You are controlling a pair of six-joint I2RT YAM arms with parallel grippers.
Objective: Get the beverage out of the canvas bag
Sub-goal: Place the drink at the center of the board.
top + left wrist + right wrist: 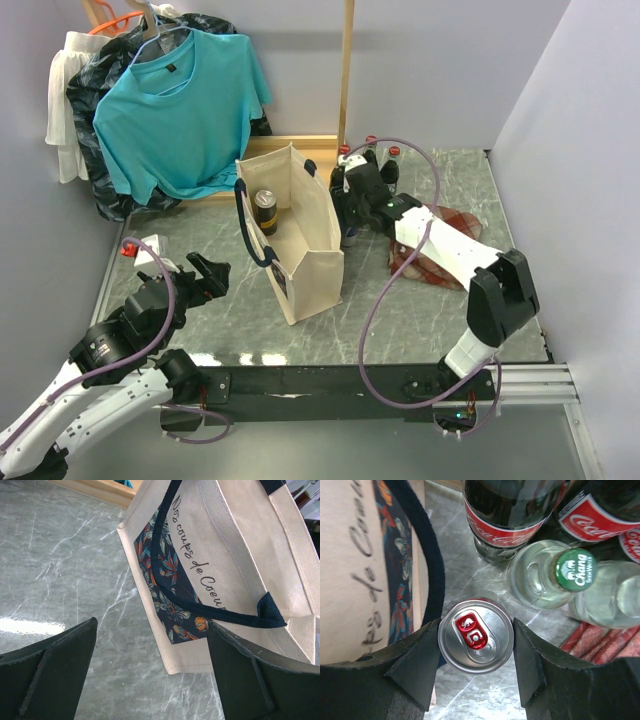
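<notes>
Nearest, left of the canvas bag [300, 240], the left hand [205, 272] gapes wide and empty. Inside the bag stands one dark can [264, 208]: rigid, light and slick, I'd judge, best pinched around its sides. Right of the bag, the right hand [476, 627] clasps one silver can [476, 637], beside three cola bottles [507, 527] and two clear bottles [545, 580].

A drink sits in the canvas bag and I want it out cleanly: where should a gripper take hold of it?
Grip the dark container by its upper sides, under the silver top, coming straight down through the open mouth of the canvas bag. It stands upright, and the bag's walls rise above it.
</notes>
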